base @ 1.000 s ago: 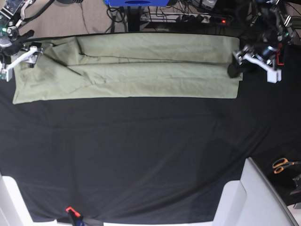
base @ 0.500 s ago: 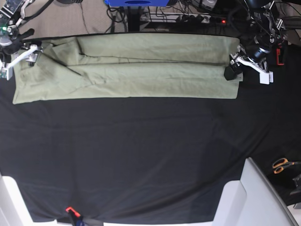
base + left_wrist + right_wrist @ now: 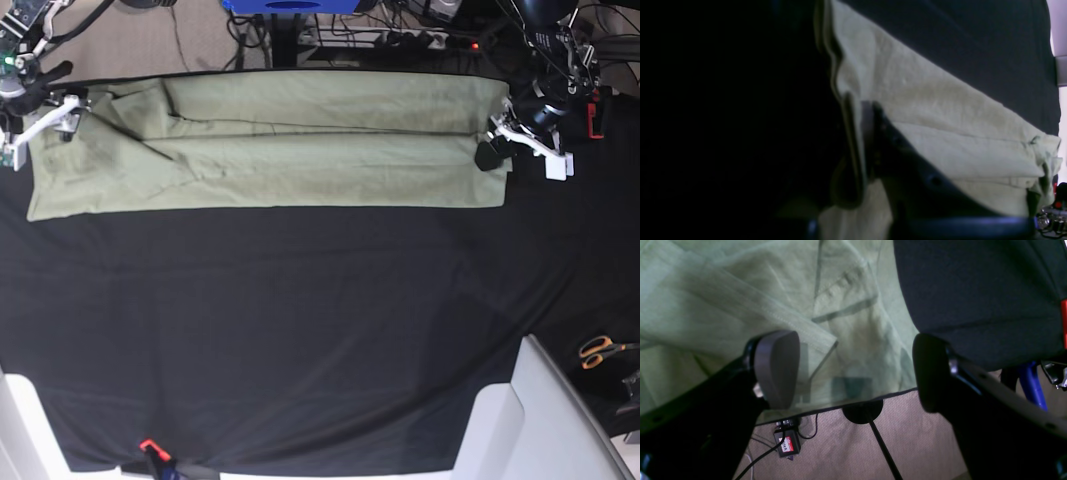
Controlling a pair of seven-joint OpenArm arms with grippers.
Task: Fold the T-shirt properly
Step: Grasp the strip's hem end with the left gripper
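Now | left gripper (image 3: pixel 492 150) jaws pinch matte T-shirt (image 3: pixel 300 145) hem | right gripper (image 3: pixel 853 370) jaws wide

Black cloth (image 3: pixel 320 330) over the table, beige floor (image 3: pixel 150 40) behind, cables, orange-handled scissors (image 3: pixel 600 351).

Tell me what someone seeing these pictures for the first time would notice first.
The long pale green T-shirt, folded into a band along the far edge of the black cloth, stands out. The left gripper is shut on the shirt's end at the base view's right, while the right gripper stands open at the opposite end. Orange-handled scissors lie near the lower right corner.
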